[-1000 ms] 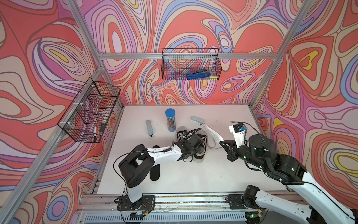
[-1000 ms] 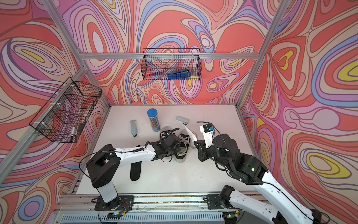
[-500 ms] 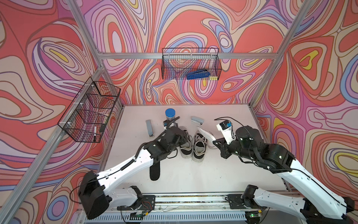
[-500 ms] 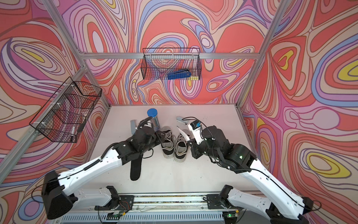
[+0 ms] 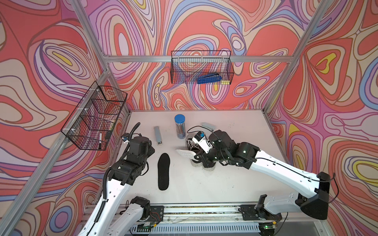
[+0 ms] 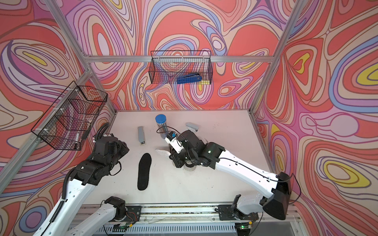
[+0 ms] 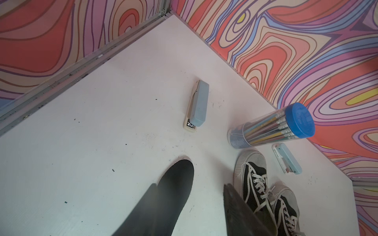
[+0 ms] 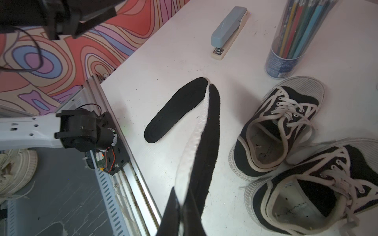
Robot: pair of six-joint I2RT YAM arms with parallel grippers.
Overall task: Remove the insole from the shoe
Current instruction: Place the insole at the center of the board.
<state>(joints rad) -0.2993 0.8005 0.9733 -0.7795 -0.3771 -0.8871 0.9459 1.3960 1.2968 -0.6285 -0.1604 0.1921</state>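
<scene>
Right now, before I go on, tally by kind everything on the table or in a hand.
Shoes: 2
Insoles: 2, flat insole, held insole in right hand
Staplers: 2
Pencil tube: 1
Total: 7

We see swirling red and pink walls (image 5: 204, 24) around a white tabletop (image 5: 225, 183), framed by aluminium struts (image 5: 143, 58). A wire basket (image 5: 184, 69) hangs on the far wall, a second basket (image 5: 92, 122) on the left.
</scene>
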